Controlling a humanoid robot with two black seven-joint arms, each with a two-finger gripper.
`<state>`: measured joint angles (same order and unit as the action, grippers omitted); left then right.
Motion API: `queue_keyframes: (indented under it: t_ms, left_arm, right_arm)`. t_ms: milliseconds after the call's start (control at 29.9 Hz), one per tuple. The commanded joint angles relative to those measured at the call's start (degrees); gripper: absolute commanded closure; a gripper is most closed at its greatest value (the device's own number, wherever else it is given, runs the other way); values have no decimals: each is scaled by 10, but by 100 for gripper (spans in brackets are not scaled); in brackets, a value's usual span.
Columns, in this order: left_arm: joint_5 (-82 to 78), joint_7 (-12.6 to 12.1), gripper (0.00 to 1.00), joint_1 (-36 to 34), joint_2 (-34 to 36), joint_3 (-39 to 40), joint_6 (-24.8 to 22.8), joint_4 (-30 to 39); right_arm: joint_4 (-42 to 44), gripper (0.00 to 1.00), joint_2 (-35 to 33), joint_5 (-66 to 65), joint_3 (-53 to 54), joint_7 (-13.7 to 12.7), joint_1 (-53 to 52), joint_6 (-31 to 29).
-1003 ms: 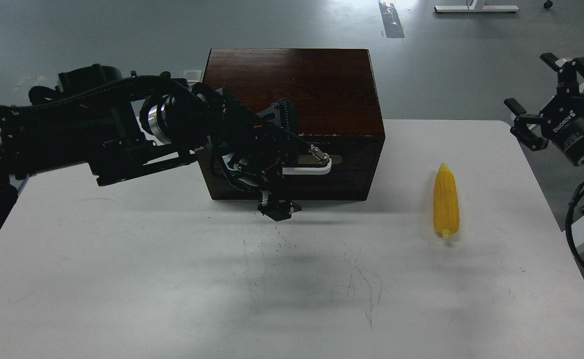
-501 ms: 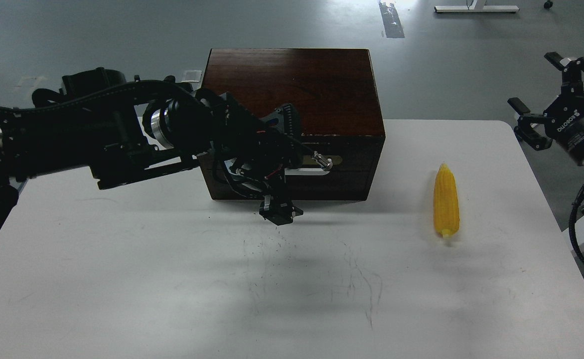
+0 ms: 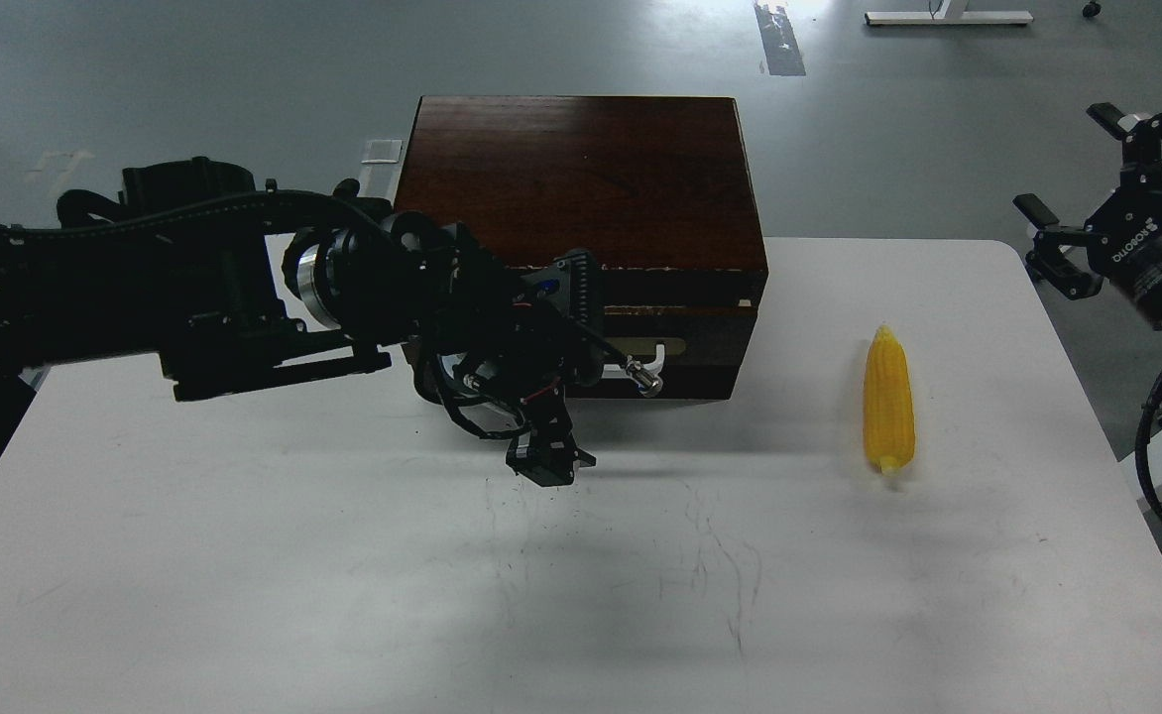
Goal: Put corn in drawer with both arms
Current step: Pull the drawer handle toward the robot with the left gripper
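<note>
Yellow corn (image 3: 887, 401) lies clear beside the drawer (image 3: 680, 342); left pincer (image 3: 581, 372) grips its handle (image 3: 640, 359), right pincer (image 3: 1087, 238) wide.

The left gripper (image 3: 581, 382) now sits nearer on the table, and the drawer (image 3: 685, 337) stands pulled partly out of its box, handle (image 3: 645, 359) with it.

Hidden and cut-off parts

Left half of the drawer (image 3: 680, 342) front and most of its handle (image 3: 640, 359) hidden behind the left gripper (image 3: 581, 372) — finger positions too dark to tell; right arm (image 3: 1151, 263) cut by the frame edge.
</note>
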<state>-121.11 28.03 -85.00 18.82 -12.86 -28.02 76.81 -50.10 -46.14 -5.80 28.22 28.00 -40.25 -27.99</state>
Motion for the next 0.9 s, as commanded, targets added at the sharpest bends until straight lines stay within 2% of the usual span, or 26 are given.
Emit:
queue_keyframes:
  t_ms: [0,368,735,869]
  left_arm:
    - [1,0,1,-2,10,1,0,30]
    - [4,0,1,-9,43,7,0,133]
    - [7,0,1,-22,49,9,0,163]
    - [53,0,1,-29,61,36,0,169]
  right_arm:
    - [0,0,0,0,0,0,0,0]
    - [-1,0,0,0,0,0,2,0]
    - [-3,0,-6,1,0,0,4,0]
    - [-5,0,-13,1,1,0,4,0]
